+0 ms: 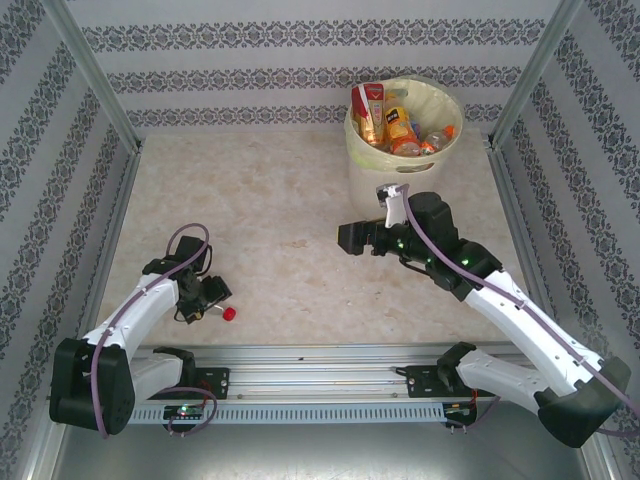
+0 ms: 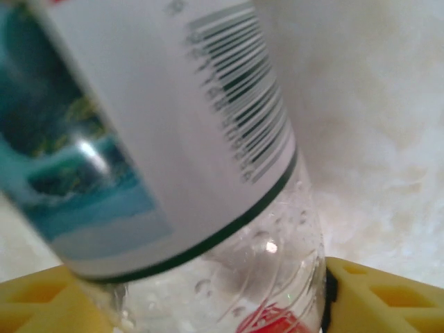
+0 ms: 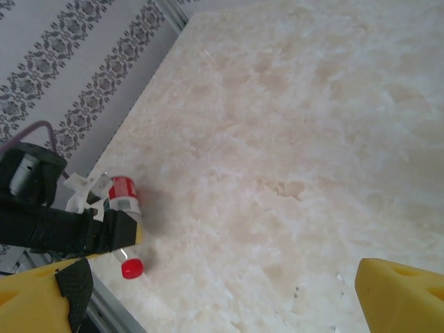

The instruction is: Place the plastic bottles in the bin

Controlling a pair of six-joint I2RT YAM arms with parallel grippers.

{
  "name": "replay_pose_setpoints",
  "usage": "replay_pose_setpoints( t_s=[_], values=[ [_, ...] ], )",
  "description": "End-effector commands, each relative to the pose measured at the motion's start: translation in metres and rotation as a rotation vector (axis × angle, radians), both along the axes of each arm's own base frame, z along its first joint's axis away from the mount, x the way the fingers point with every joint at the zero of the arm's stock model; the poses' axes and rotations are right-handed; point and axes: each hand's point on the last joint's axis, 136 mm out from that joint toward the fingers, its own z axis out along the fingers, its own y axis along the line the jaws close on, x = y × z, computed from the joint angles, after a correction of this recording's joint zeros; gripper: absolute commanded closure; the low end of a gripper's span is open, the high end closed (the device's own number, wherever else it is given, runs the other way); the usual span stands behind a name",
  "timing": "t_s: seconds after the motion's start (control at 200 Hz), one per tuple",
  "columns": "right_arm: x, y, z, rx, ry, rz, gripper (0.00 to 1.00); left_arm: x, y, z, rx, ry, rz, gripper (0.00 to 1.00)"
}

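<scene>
A clear plastic bottle point(image 2: 208, 139) with a white-and-teal barcoded label and a red cap point(image 1: 229, 314) is between the left fingers point(image 2: 388, 298), which are closing on its sides, near the front left of the counter point(image 1: 280, 200); whether it rests on the counter cannot be told; the right fingers point(image 3: 399, 298) are spread wide with nothing between them, just in front of the bin point(image 1: 365, 165); several bottles point(image 1: 405, 135) are contained in the bin, at the far right.

left gripper point(image 1: 205, 299) at red-capped bottle point(image 1: 227, 313); bin point(image 1: 368, 172) far right holds bottles point(image 1: 404, 134).
</scene>
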Motion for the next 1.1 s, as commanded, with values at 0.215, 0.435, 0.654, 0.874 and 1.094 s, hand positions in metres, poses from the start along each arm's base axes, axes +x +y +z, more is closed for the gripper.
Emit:
replay_pose_setpoints(
  t_s=[0.215, 0.435, 0.654, 0.874, 1.094],
  values=[
    [-0.009, 0.024, -0.026, 0.184, 0.205, 0.017, 0.05, 0.024, -0.044, 0.024, -0.143, -0.165, -0.200, 0.39],
    [0.004, 0.045, -0.039, 0.330, 0.342, -0.007, 0.07, 0.043, -0.108, 0.080, -0.248, -0.444, -0.429, 0.39],
    [0.018, 0.069, -0.050, 0.376, 0.439, 0.031, 0.07, 0.044, -0.167, 0.123, -0.339, -0.633, -0.626, 0.39],
    [0.030, 0.086, -0.052, 0.410, 0.460, 0.066, 0.07, 0.035, -0.210, 0.145, -0.349, -0.737, -0.787, 0.34],
    [0.034, 0.101, -0.047, 0.461, 0.464, 0.131, 0.07, 0.028, -0.241, 0.151, -0.349, -0.743, -0.888, 0.32]
  ],
)
